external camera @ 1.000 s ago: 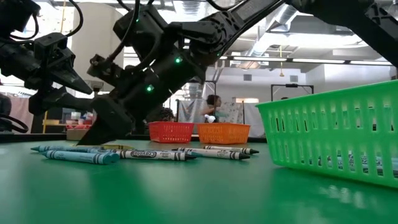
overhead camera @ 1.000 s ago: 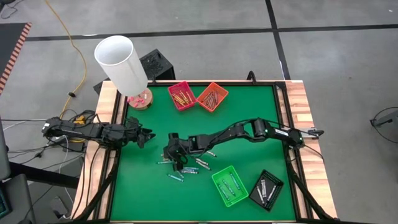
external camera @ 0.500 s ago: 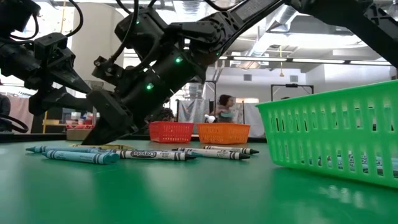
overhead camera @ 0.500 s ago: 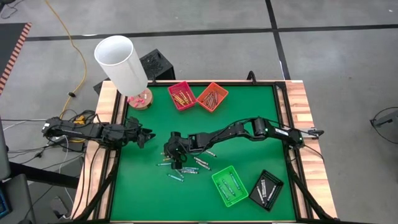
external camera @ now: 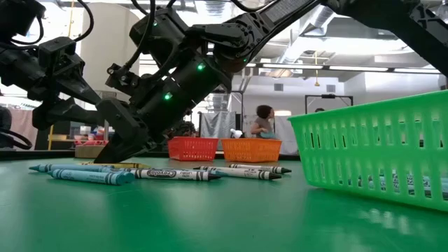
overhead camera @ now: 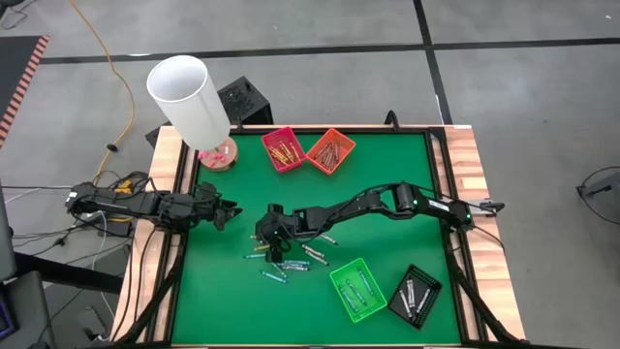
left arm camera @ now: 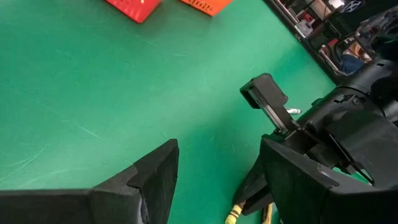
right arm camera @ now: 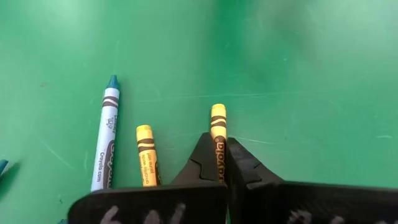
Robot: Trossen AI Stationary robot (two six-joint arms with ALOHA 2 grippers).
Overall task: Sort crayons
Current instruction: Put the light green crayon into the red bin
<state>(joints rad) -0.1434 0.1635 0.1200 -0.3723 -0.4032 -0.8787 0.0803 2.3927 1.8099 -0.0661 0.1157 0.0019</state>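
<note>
Four small trays sit on the green mat: a red tray (overhead camera: 283,149) and an orange tray (overhead camera: 330,150) at the far edge, a green tray (overhead camera: 357,290) and a black tray (overhead camera: 415,296) near. Roughly ten loose crayons (overhead camera: 291,263) lie mid-table. One white cylinder (overhead camera: 188,101) stands far left.

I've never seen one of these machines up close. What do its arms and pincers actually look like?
Both arms are dark, nearly black, built from chunky jointed segments. The right arm has pale patches near its base and small green lights glowing on its body in the low view, with thin black cables looping above it. Each ends in two flat, wedge-shaped black fingers: the right gripper and the left gripper.
</note>
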